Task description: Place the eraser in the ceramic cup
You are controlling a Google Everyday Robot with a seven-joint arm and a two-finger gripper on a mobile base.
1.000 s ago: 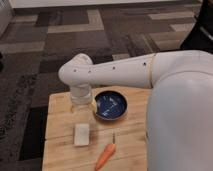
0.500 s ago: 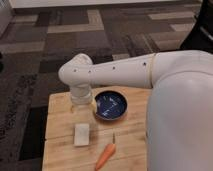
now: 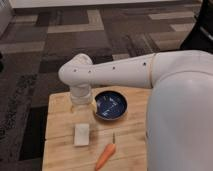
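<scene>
My white arm reaches in from the right over the wooden table [image 3: 60, 150]. Its wrist points straight down at the table's back left, and the gripper [image 3: 81, 101] sits under it, just left of the dark blue bowl [image 3: 111, 105]. The ceramic cup is mostly hidden beneath the wrist. Only a pale sliver [image 3: 93, 104] shows between the wrist and the bowl. The eraser is in plain view.
The white rectangular eraser [image 3: 82, 134] lies on the table in front of the gripper. An orange carrot [image 3: 105, 156] lies near the front edge. My arm's bulky body [image 3: 180, 125] covers the table's right side. Patterned carpet surrounds the table.
</scene>
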